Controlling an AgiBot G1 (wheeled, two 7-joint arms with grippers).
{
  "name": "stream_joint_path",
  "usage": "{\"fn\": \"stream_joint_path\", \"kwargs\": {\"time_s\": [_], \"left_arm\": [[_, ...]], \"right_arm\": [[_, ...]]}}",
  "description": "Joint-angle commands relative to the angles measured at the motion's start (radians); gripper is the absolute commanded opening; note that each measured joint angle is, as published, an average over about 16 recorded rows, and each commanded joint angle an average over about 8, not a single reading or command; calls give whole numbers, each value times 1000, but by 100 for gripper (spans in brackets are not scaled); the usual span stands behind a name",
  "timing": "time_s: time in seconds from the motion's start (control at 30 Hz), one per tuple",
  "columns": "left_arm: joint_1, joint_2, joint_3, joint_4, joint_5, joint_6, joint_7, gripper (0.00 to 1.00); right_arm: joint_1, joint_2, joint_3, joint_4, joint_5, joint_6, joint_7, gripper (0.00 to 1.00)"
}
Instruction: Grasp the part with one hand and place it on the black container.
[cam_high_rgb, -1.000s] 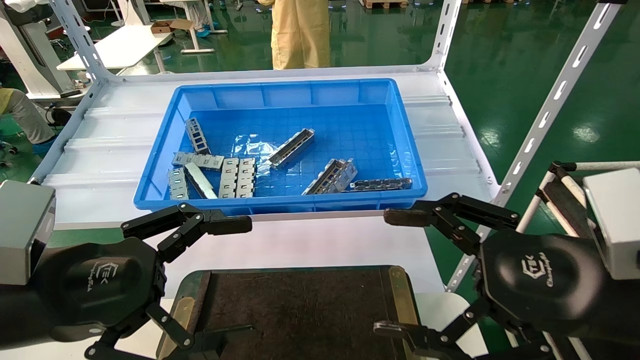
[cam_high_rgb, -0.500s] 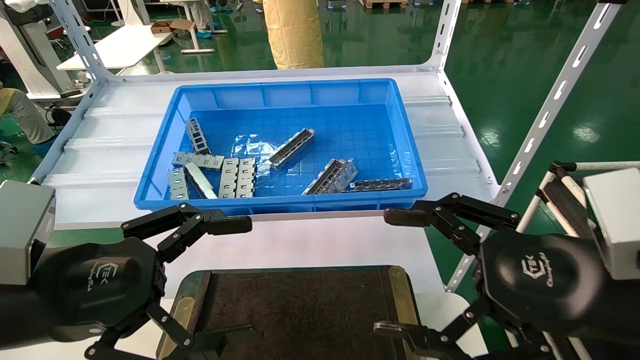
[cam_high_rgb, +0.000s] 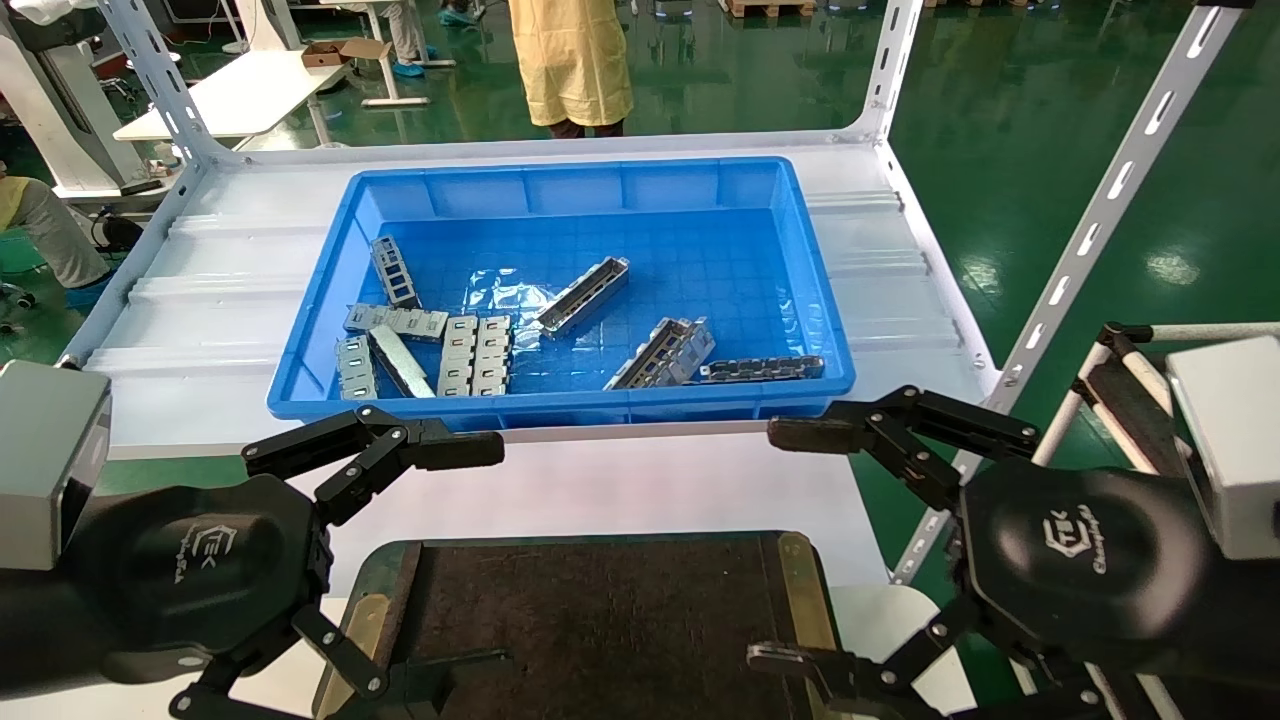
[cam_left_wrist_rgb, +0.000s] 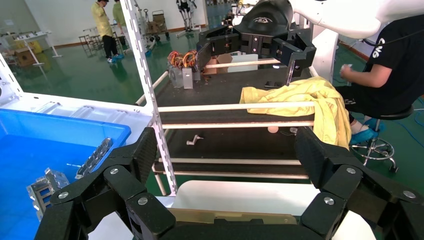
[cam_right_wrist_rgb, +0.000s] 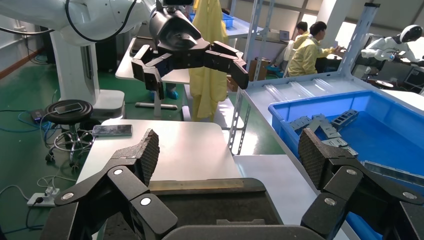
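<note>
Black left gripper (cam_high_rgb: 440, 560) sits at 8 o'clock in the head view, jaws spread wide, nothing between them, hovering over the left edge of the black container (cam_high_rgb: 600, 620). Its own wrist view shows the same: left gripper (cam_left_wrist_rgb: 225, 155) splayed wide, holding nothing, with the right gripper (cam_left_wrist_rgb: 255, 42) visible far across.

Black container at 6 o'clock, flat, matte brown-black top, brass-coloured strips down both side edges, nothing resting on it.

Blue bin (cam_high_rgb: 320, 330) at 12 o'clock on the white shelf (cam_high_rgb: 880, 260), well beyond the container. Inside, left to right:
- cluster of flat grey slotted plates (cam_high_rgb: 475, 355) at the bin's 8 o'clock
- the part (cam_high_rgb: 583, 295), slim grey channel, lying diagonal near bin centre, apart from the rest
- a chunkier grey bracket (cam_high_rgb: 662, 355) at 5 o'clock of the part
- dark chain-like strip (cam_high_rgb: 762, 369) just beside that bracket, along the near wall

Part is untouched, well apart from both grippers.

Right gripper (cam_high_rgb: 790, 545) at 4 o'clock in the head view, jaws wide, nothing held, over the container's right edge. Right wrist view agrees: right gripper (cam_right_wrist_rgb: 227, 155) spread wide, container edge (cam_right_wrist_rgb: 200, 186) below it, blue bin (cam_right_wrist_rgb: 285, 127) off to one side, left gripper (cam_right_wrist_rgb: 192, 60) opposite.

Person in a yellow coat (cam_high_rgb: 570, 60) stands behind the shelf at 12 o'clock.
</note>
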Motion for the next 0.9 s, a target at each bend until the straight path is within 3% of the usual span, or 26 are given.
{"fn": "stream_joint_path", "kwargs": {"time_s": [0.03,0.47,0.9], "left_arm": [[0,0,-1,0,-1,1,0,100],[-30,29,13,23,32,-24,4,100],[-138,138,69,131,196,-162,21,100]], "right_arm": [[0,0,0,0,0,0,0,100],[0,0,0,-1,0,0,0,100],[0,0,-1,-1,0,0,0,100]]}}
